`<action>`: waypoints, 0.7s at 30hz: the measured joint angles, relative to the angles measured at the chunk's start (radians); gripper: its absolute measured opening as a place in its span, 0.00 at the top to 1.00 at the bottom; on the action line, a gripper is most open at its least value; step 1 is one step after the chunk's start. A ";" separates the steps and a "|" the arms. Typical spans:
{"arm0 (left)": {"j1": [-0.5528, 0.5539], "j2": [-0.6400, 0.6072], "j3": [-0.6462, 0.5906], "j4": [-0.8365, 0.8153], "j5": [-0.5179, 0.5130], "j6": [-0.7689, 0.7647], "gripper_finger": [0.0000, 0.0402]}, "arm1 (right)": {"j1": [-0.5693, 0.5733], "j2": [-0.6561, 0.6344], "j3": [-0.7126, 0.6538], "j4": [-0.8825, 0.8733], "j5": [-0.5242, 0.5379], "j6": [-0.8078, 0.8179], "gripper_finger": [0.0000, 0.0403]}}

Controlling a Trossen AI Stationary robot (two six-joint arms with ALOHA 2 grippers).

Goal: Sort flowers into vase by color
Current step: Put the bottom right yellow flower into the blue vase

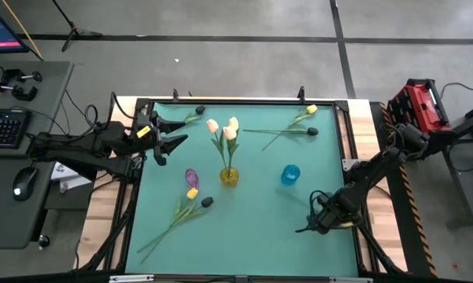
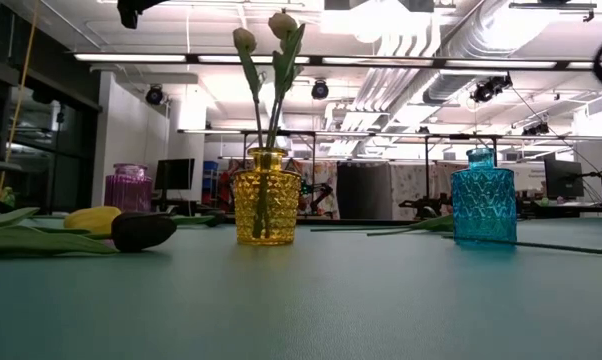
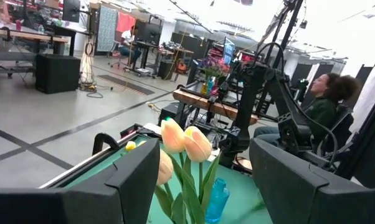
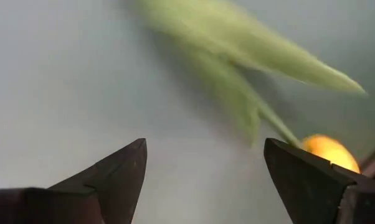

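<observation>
My right gripper (image 1: pixel 311 224) hangs low at the table's near right, fingers spread wide, holding nothing; a yellow tulip (image 4: pixel 327 151) lies just beyond them. My left gripper (image 1: pixel 172 130) is spread too, empty, near the far left. Three cream-peach tulips (image 1: pixel 225 130) stand in the yellow vase (image 1: pixel 229 176). Blue vase (image 1: pixel 291 174) and purple vase (image 1: pixel 192 177): one each.

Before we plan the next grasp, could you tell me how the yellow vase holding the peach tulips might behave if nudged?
The yellow vase looks squat with a wide base, so it would probably slide rather than tip. The tall tulips rise well above it and may sway. It looks like glass, so likely fragile.
</observation>
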 joint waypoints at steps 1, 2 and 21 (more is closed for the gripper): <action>0.000 0.000 0.000 0.000 0.000 -0.001 0.41 | -0.013 0.000 0.000 0.000 0.026 -0.039 0.23; 0.000 0.000 0.000 0.000 0.000 -0.001 0.41 | -0.027 0.000 0.000 0.001 0.048 -0.081 0.23; 0.000 0.000 0.000 0.000 -0.004 0.023 0.41 | -0.137 0.001 0.265 -0.421 0.273 -0.729 0.23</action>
